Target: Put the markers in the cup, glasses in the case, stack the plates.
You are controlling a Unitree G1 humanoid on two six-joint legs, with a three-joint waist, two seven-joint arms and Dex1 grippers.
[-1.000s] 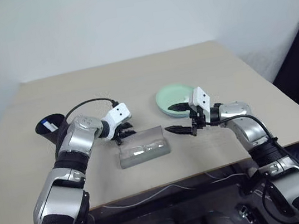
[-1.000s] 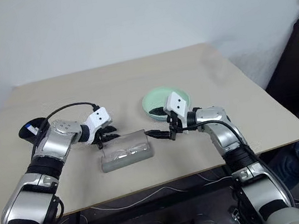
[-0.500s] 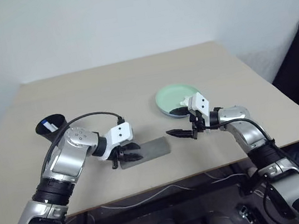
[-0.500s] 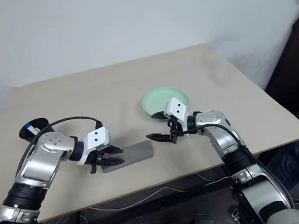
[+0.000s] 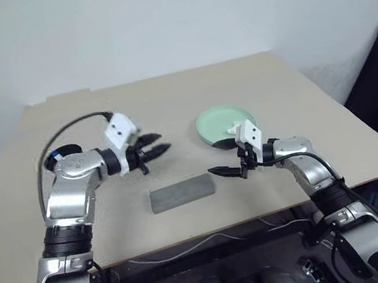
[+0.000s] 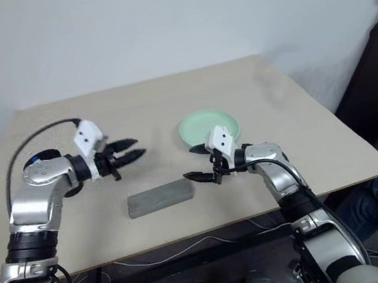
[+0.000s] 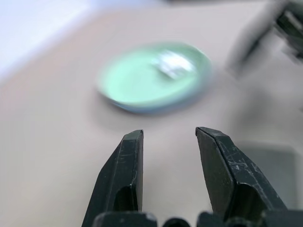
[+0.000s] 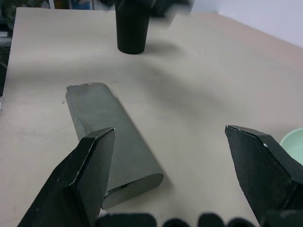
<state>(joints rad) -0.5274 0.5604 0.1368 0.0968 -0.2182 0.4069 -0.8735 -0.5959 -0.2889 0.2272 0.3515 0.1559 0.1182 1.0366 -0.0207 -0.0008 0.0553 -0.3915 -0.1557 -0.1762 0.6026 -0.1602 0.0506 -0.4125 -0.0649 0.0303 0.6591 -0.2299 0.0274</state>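
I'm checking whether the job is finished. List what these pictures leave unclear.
- Glasses: the case lies shut, so its contents are hidden in both eye views.
- Markers: the left gripper's arm covers most of the cup in the eye views.
- Plates: the left wrist view blurs the stack; the white lump on top is unidentifiable.

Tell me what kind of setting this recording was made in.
Most likely an indoor lab or test room: a plain beige table against a bare white wall, loose cables hanging beneath the table's front edge, and a few props like a grey case.
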